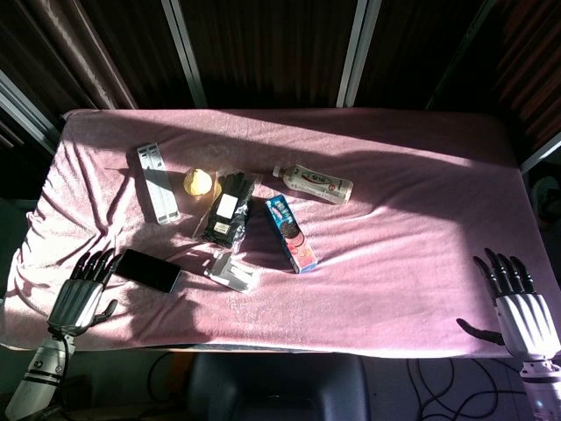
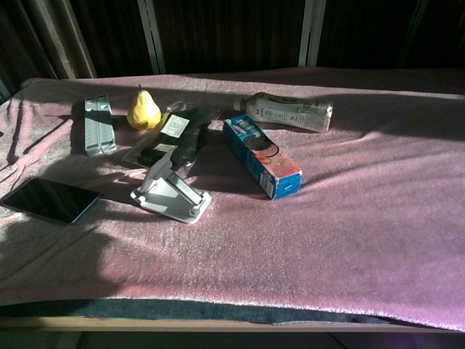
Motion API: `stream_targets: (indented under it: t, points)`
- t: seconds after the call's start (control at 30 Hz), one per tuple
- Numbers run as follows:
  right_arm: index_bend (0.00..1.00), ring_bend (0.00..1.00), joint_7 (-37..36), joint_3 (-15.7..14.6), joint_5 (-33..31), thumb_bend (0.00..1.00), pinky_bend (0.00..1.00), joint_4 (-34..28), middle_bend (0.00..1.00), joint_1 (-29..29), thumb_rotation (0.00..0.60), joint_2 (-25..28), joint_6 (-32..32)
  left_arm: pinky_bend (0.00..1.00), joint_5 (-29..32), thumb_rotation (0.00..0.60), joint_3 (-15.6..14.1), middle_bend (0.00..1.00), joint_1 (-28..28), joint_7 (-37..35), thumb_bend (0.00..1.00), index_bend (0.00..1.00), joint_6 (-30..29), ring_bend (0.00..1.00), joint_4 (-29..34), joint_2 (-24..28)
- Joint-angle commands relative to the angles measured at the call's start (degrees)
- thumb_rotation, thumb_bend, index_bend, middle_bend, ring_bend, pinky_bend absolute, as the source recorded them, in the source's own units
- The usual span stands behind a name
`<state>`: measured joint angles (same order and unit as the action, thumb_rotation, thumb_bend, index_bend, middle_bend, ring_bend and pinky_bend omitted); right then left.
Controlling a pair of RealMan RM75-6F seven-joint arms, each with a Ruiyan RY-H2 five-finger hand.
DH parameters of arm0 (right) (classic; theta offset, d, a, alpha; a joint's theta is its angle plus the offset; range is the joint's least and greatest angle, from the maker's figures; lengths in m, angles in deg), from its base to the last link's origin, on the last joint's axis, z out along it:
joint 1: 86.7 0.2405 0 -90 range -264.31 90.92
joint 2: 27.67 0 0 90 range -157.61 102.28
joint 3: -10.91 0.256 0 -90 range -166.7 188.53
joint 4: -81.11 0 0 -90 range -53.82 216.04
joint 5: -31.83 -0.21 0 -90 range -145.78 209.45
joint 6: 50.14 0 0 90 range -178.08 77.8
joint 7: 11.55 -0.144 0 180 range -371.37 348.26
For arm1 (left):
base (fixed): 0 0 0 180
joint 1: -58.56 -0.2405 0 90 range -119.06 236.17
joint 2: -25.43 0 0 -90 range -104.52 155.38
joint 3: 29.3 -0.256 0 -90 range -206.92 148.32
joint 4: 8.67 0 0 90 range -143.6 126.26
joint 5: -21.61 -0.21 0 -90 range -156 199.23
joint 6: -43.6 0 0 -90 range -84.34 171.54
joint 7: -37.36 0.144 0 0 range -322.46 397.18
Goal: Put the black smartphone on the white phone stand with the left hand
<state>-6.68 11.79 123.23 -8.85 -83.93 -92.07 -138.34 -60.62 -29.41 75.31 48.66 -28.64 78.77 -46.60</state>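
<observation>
1. Black smartphone (image 1: 147,270) lies flat, screen up, on the pink cloth near the front left edge of the bench (image 1: 421,289). It is not yet on the white phone stand (image 1: 231,271).
2. Left hand (image 1: 81,296) sits at the front left corner, just beside the phone's near-left end. Its fingers (image 1: 95,264) are apart and extended toward the phone, holding nothing. The fingertips do not touch the phone's edge.
3. Right hand (image 1: 519,306) is at the front right corner, well apart from phone and stand. Its fingers are also apart and empty. The left hand is clearly the nearer one, as the task requires.
4. Key relation: the phone lies to the right of the left fingers. Its long axis runs diagonally, from near the fingers toward the stand. The stand is next in line, just beyond the phone's far end, a bare strip of cloth between them.
5. Judgement: the grasp is still to come; the hand will likely need to close across the phone's short sides.
6. Farther back lie a blue box (image 1: 291,233), a black packet (image 1: 227,209), a grey strip-shaped item (image 1: 157,181), a pear (image 2: 143,110) and a bottle (image 1: 314,182).
7. View differences: the chest view shows neither hand, but shows the stand's sloped rest with its raised end pointing away from the camera. The head view shows both hands and the plan layout.
</observation>
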Motion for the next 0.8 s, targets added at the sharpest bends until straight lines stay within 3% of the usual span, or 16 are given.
stream_targets:
  t: [0.03, 0.2, 0.33, 0.57, 0.8]
  points:
    - [0.00, 0.00, 0.2, 0.0, -0.1, 0.12, 0.00, -0.1, 0.00, 0.0, 0.600, 0.0, 0.2, 0.00, -0.9, 0.600, -0.4, 0.00, 0.6, -0.9, 0.34, 0.00, 1.0, 0.00, 0.0, 0.3]
    - [0.00, 0.00, -0.1, -0.3, 0.4, 0.12, 0.00, -0.1, 0.00, -0.1, 0.600, 0.3, 0.1, 0.00, -4.4, 0.600, -0.6, 0.00, 3.8, -4.3, 0.34, 0.00, 4.5, 0.00, -2.8, -0.8]
    - [0.00, 0.00, -0.4, -0.3, 0.3, 0.12, 0.00, 0.0, 0.00, -0.1, 0.600, 0.4, 0.2, 0.00, -3.7, 0.600, 0.0, 0.00, 7.8, -4.6, 0.35, 0.00, 11.2, 0.00, -3.6, -0.7]
    - [0.00, 0.00, -1.1, -0.6, 0.5, 0.12, 0.00, -0.1, 0.00, -0.1, 0.600, 0.9, 0.8, 0.00, 5.4, 0.600, 2.6, 0.00, 14.2, 3.1, 0.35, 0.00, 23.7, 0.00, -5.2, -1.4]
    - [0.00, 0.00, 0.0, -0.7, 0.1, 0.12, 0.00, -0.4, 0.00, 0.2, 0.600, 0.8, 2.0, 0.00, 14.1, 0.600, 3.5, 0.00, 17.9, 10.3, 0.35, 0.00, 29.6, 0.00, -6.4, -2.6]
